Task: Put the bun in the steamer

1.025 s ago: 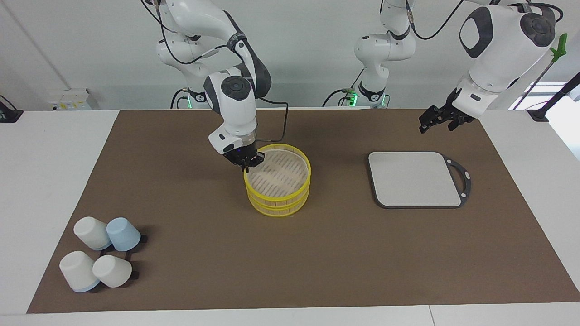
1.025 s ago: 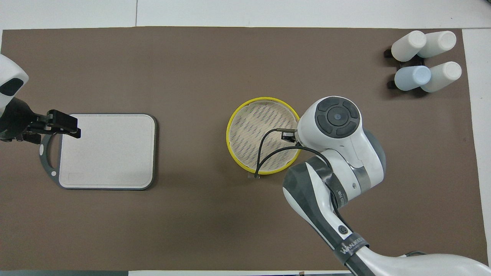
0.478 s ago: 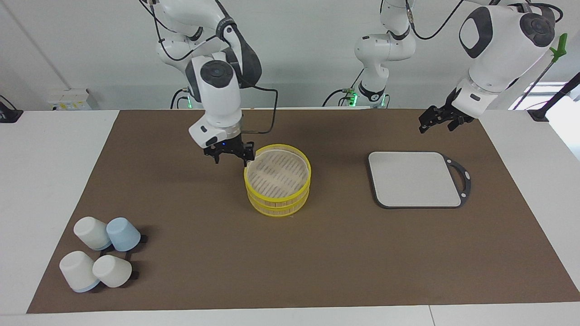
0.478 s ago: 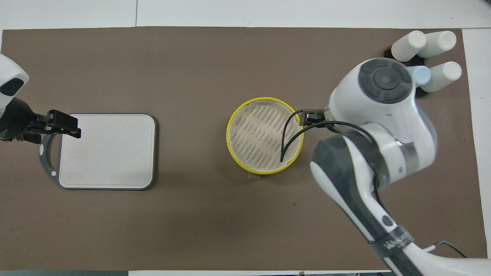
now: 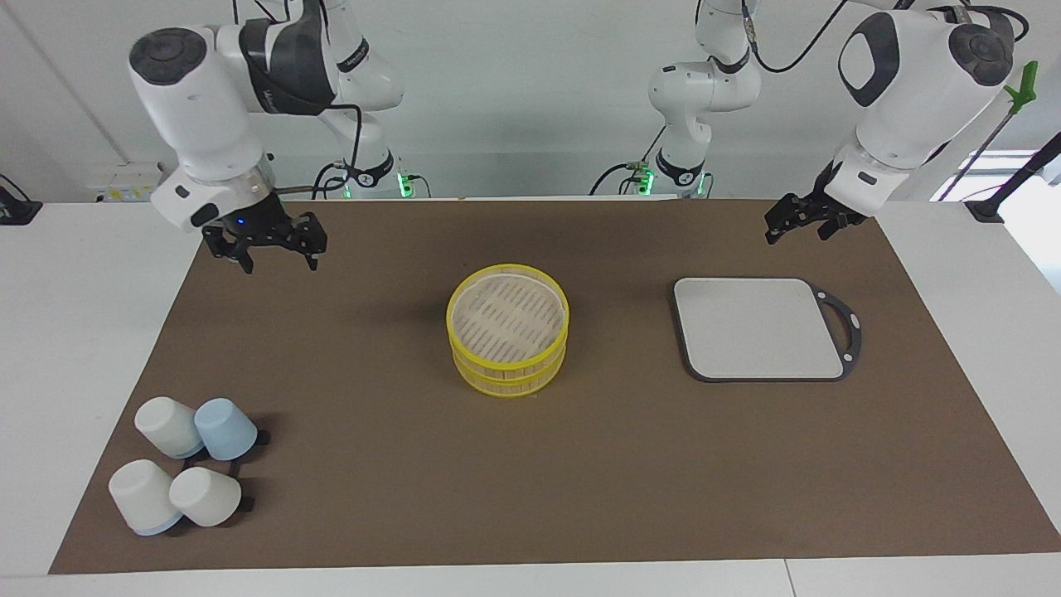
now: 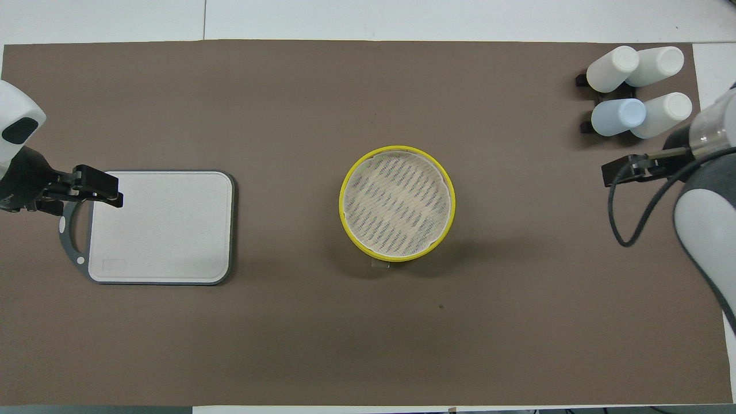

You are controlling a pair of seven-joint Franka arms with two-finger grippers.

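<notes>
Two stacked steamer (image 5: pixel 507 329) tiers stand upright; right gripper (image 5: pixel 265 246) open, empty; left gripper (image 5: pixel 802 220) waits, state unclear.

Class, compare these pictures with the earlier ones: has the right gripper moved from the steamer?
Yes. The right gripper has swung away from the steamer toward the right arm's end of the table, and now hangs open over the brown mat's edge.

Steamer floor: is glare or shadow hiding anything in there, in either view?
Facing view: the steamer is evenly lit, its slatted floor readable, no bun seen; only a soft shadow lies on the mat around its base. Overhead view: no glare on the floor, the slat pattern is sharp, and a faint shadow falls on the mat beside it, toward the right arm's end.
</notes>
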